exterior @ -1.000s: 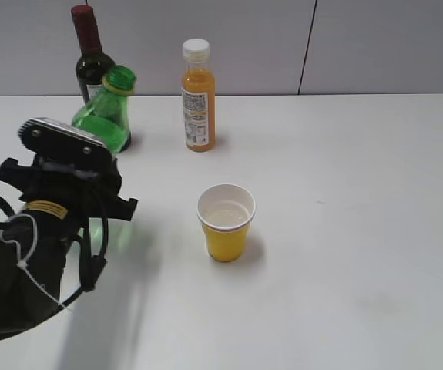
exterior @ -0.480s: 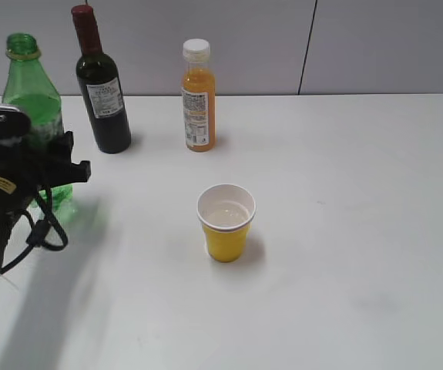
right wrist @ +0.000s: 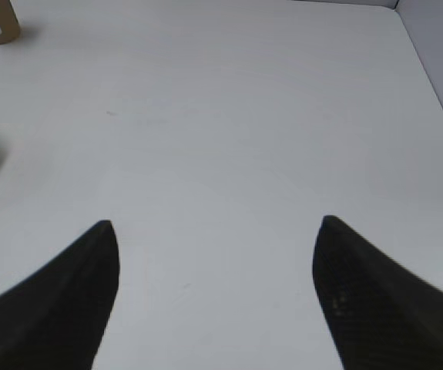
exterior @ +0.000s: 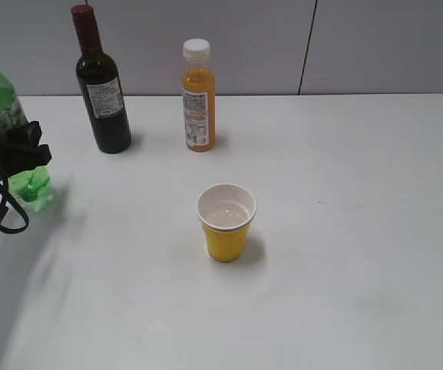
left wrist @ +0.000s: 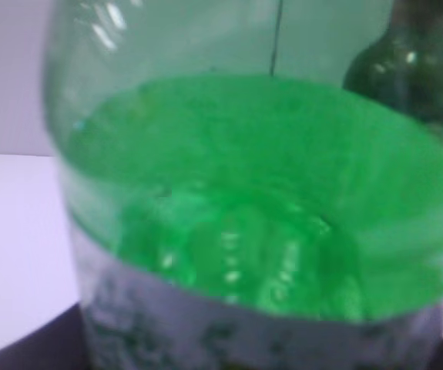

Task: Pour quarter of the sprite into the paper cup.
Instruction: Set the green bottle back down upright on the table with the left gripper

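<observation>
Your left gripper (exterior: 9, 154) clasps the tall translucent green plastic sprite bottle (exterior: 1, 116), upright at the table's far-left edge, while the small yellow paper cup (exterior: 226, 223) stands well apart at its four o'clock; the right gripper (right wrist: 213, 262) hangs spread, empty.

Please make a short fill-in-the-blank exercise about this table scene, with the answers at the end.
1. The left claw holds the ____ bottle.
2. The cup is ____ outside.
3. The juice bottle has a ____ cap.
4. The right claw is ____.

Answers: green; yellow; white; open
</observation>
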